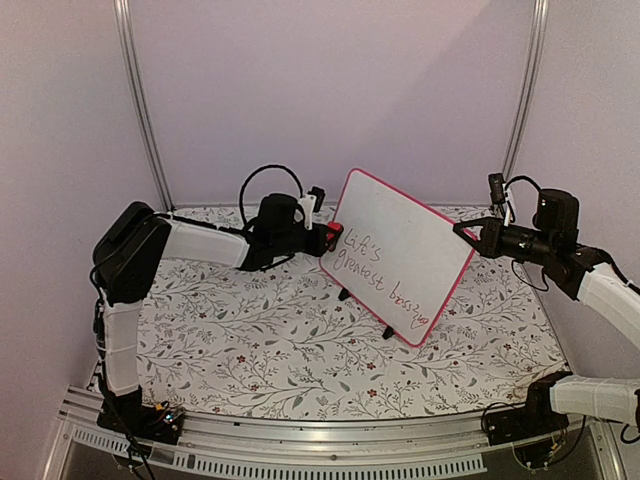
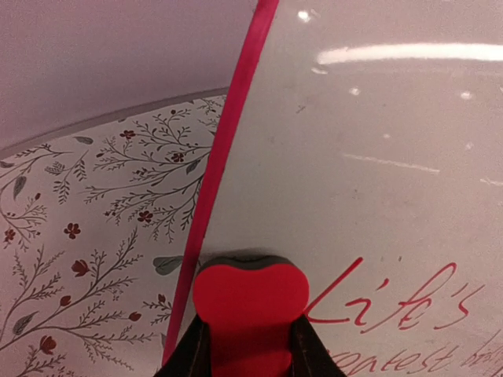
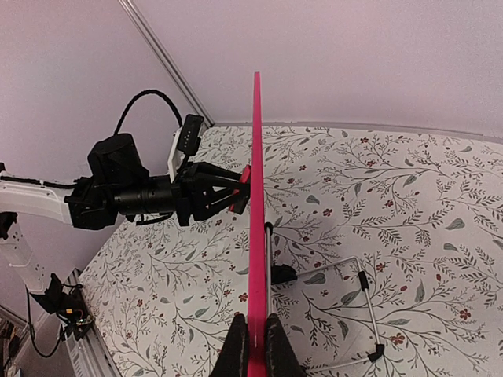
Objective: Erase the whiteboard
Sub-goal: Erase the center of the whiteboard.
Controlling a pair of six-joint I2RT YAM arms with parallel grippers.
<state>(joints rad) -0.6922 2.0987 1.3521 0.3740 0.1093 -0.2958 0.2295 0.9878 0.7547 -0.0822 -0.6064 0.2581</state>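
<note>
Your right fingers [image 3: 236,349] were clamped on the right edge of the whiteboard [image 1: 400,250], which stood mid-bench [image 1: 250,350]. Your left fingers [image 2: 314,353] gripped the red eraser [image 2: 250,306] at its left edge, beside the writing.

The whiteboard [image 1: 405,225], a white rectangle with a thin red-pink frame and rounded corners, stands upright on two black feet [image 1: 344,294] on the floral table [image 1: 250,340], set diagonally, with red handwriting [image 1: 372,268] across its lower half.
</note>
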